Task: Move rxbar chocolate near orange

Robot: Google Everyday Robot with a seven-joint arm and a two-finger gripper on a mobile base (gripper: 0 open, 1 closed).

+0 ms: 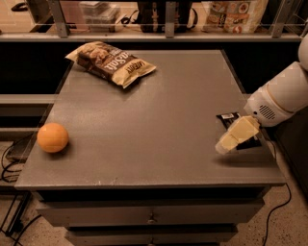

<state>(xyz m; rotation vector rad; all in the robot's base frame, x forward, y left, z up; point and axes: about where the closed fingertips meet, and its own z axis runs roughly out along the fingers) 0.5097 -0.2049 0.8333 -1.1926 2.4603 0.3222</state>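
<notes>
The rxbar chocolate [229, 118] is a small flat black wrapper lying near the table's right edge, mostly covered by my gripper. My gripper [227, 144] is pale yellow. It reaches in from the right on a white arm [284, 93] and sits low over the near end of the bar, pointing down and left. The orange [53, 137] is a round fruit resting near the table's left front edge, far from the bar and the gripper.
A brown-and-tan snack bag [111, 62] lies at the back left of the grey table [154, 120]. A railing and a shelf with bags and boxes [236, 12] run behind the table. Drawers sit below the front edge. Cables lie on the floor at both sides.
</notes>
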